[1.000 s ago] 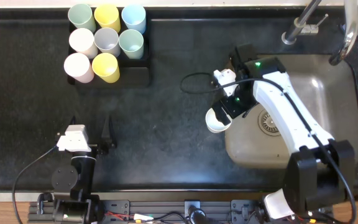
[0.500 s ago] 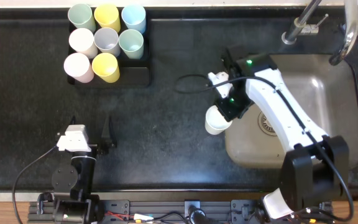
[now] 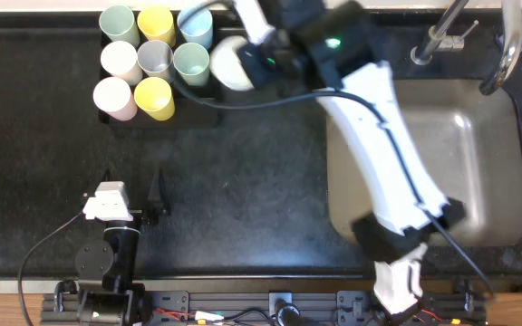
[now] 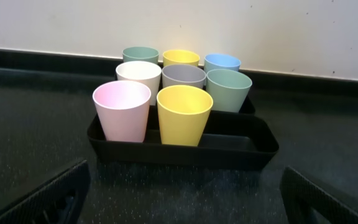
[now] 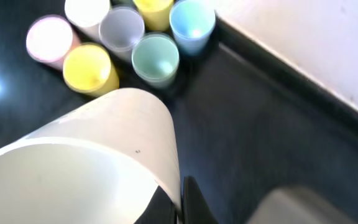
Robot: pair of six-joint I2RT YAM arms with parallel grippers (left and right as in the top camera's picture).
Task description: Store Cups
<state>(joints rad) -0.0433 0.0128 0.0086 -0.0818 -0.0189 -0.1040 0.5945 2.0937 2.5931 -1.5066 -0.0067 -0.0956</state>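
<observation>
Bench: dark, speckled; steel sink set in at right.
Wall: pale, behind the cup tray.
Left jaws: spread wide apart.
Right jaws: clamped on white cup.

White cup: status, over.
Right gripper shut on white cup, lifted near tray. Left gripper open, parked. One tray corner free, nothing blocking.

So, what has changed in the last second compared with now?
The right hand carried its cup from the edge of the sink up and left across the counter, close to the tray, and kept hold of it. The left hand and the eight cups in the tray stayed as they were.
</observation>
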